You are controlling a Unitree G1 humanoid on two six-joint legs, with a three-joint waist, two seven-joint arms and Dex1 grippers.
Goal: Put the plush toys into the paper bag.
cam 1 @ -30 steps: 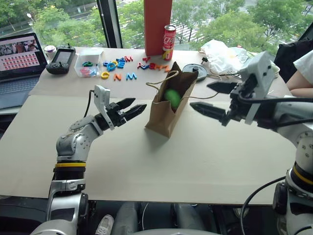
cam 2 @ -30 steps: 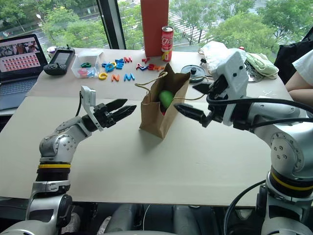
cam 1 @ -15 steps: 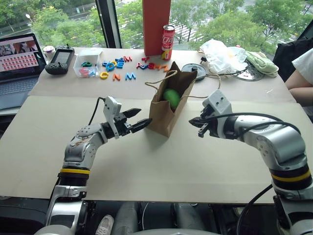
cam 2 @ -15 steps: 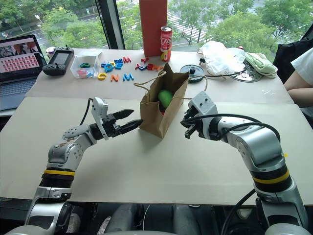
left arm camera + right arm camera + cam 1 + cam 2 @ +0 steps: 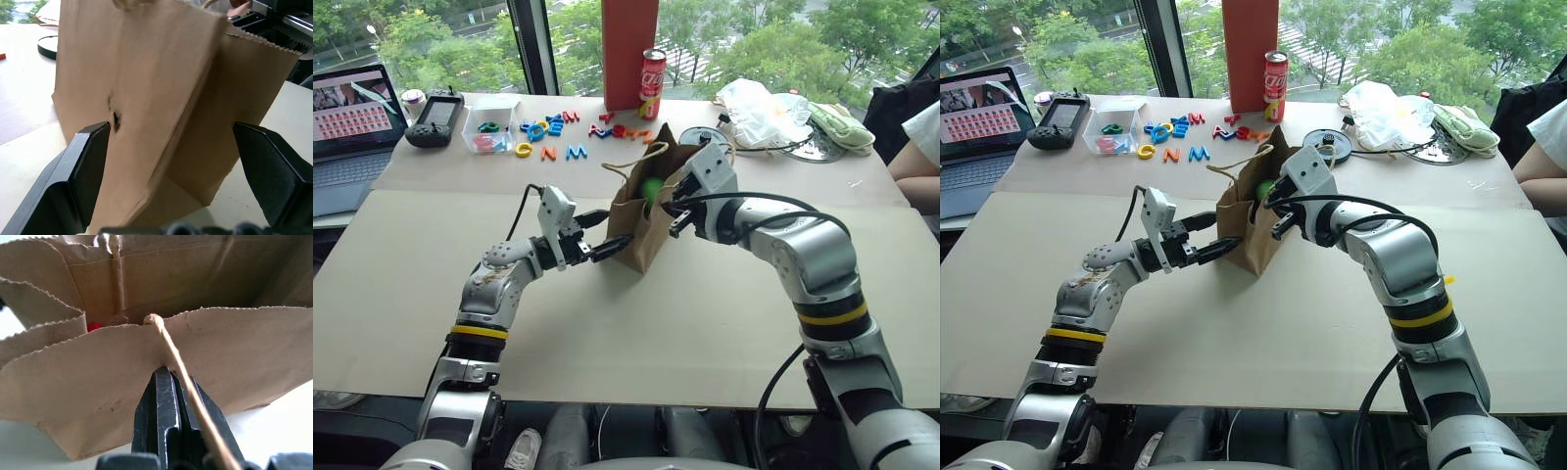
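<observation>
Head cameras first: your paper bag [image 5: 644, 220] stands upright on the table [image 5: 705, 323], mouth open, with the green plush toy [image 5: 653, 189] showing inside near the top. Your left gripper [image 5: 610, 235] sits level against the bag's left side, fingers spread wide on either side of the near corner. Your right gripper [image 5: 677, 211] is at the bag's right rim, fingers pressed together, a twine handle [image 5: 628, 160] looping above. Behind the bag you have scattered plastic letters [image 5: 548, 127], a red can [image 5: 652, 84], a laptop [image 5: 352, 113] and a white plastic bag [image 5: 759, 110].

Left wrist view: your two black fingers [image 5: 83, 166] stand well apart, the brown bag's folded edge filling the gap between them; whether they touch the paper you cannot tell.

Right wrist view: your fingers [image 5: 161, 416] are closed flat together just below the serrated rim, twine lying across them. A speck of the red toy [image 5: 94, 326] peeks from inside.
</observation>
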